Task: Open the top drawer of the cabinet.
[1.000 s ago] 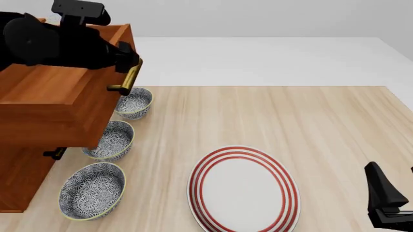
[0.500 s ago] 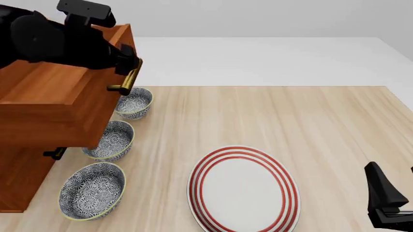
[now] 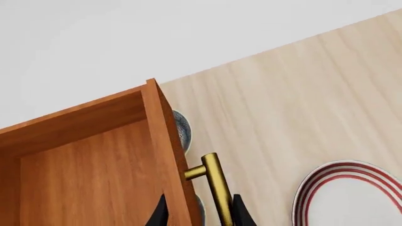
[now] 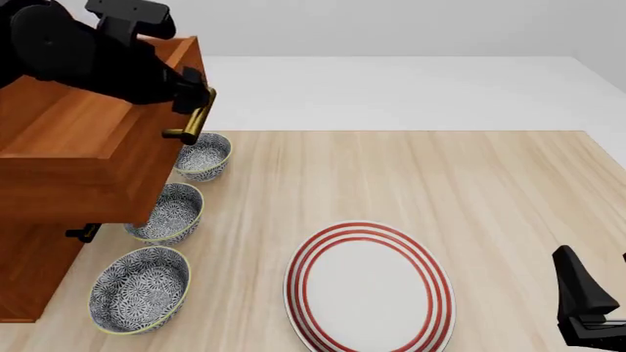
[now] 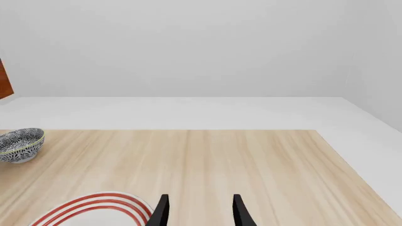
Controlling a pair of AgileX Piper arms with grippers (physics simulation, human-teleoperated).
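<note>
The cabinet (image 4: pixel 29 271) stands at the table's left edge. Its top drawer (image 4: pixel 88 147) is pulled out over the bowls, with its brass bar handle (image 4: pixel 196 121) facing the table's middle. My left gripper (image 4: pixel 196 95) is at the far end of that handle. In the left wrist view its fingertips (image 3: pixel 238 214) stand apart, and the handle (image 3: pixel 217 188) and the drawer's front board (image 3: pixel 166 155) lie between them. My right gripper (image 4: pixel 597 268) is open and empty at the near right corner, seen also in its wrist view (image 5: pixel 199 212).
Three patterned bowls (image 4: pixel 204 155) (image 4: pixel 168 213) (image 4: pixel 139 287) stand in a row by the cabinet, partly under the pulled-out drawer. A red-ringed white plate (image 4: pixel 370 287) lies near the front middle. A lower drawer's handle (image 4: pixel 83 233) shows below.
My left arm's body has shifted slightly up and back at the top left. The drawer and its handle have not visibly moved. The right arm is still.
</note>
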